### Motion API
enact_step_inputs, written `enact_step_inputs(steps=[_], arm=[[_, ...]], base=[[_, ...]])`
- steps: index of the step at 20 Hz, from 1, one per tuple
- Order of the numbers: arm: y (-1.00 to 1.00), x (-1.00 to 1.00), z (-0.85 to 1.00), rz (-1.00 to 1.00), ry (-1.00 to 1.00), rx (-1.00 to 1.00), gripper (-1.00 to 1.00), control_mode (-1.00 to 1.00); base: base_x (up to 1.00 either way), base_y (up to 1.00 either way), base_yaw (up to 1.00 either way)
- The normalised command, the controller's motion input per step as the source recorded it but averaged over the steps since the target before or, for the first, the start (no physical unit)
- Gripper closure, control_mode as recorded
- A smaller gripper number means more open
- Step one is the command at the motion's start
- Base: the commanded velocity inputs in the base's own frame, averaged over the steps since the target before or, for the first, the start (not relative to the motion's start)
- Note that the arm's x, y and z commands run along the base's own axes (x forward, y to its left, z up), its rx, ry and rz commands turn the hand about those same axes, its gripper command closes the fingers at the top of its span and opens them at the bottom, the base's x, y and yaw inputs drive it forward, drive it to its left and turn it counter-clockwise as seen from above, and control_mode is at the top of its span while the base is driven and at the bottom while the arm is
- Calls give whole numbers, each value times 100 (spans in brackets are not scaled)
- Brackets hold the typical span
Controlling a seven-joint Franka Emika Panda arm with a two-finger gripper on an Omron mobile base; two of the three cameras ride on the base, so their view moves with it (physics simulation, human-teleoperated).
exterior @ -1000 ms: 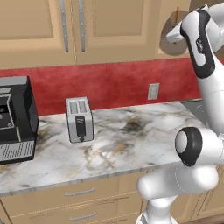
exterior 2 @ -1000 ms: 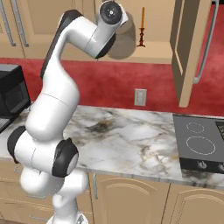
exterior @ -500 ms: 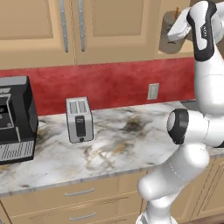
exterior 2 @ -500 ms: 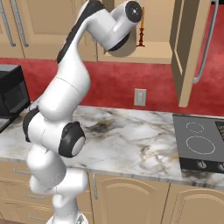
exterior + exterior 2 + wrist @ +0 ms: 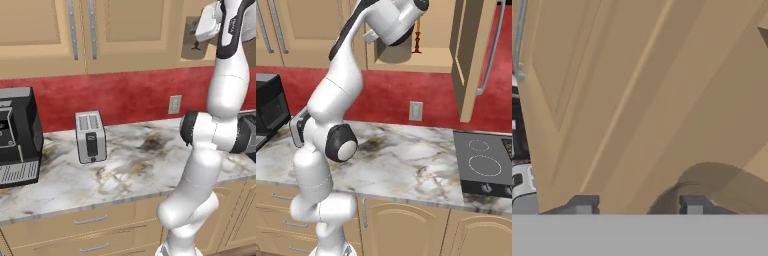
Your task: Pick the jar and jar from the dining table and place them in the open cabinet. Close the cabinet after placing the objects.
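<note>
- The claw (image 5: pixel 639 205) shows as two dark fingertips (image 5: pixel 583 204) standing well apart, with nothing between them: it is open and empty.
- It is raised high, its hand up at the mouth of the open cabinet (image 5: pixel 436 55); my judgement is that it is there either to finish a placement or to set about the door.
- Just ahead of the tips lies plain tan wood with a see-through grey jar in front of it, apparently the inside of the cabinet, though I cannot tell which panel.
- On the cabinet's shelf stands a slim dark thing with a reddish base (image 5: pixel 417 42); it is too small to tell whether it is one of the jars.
- The cabinet door (image 5: pixel 466 60) hangs swung out to the right, with a long metal handle (image 5: pixel 491 50) on its face, so the closing step is not yet done.
- Below, the marble dining table (image 5: pixel 130 170) carries a silver toaster (image 5: pixel 90 136) and a black coffee machine (image 5: pixel 19 135) at its left end; I cannot make out a jar on it.
- A black cooktop (image 5: pixel 483 167) is set into the top at the right, and a wall socket (image 5: pixel 415 110) sits on the red backsplash.
- No brand, label or readable writing appears on anything.
</note>
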Motion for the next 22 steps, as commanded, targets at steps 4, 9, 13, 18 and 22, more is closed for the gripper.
enact_step_inputs(steps=[4, 9, 13, 18, 22], arm=[[0, 0, 12, 0, -17, -2, -100, -100], [-2, -2, 19, 0, -19, 0, -100, -100], [0, -60, 5, -8, -5, -1, -100, -100], [-8, -100, 4, -17, 1, -1, -100, -100], [-14, -100, -13, -18, 0, 0, -100, -100]], base=[[0, 0, 0], [0, 0, 0], [0, 0, 0], [0, 0, 0], [0, 0, 0]])
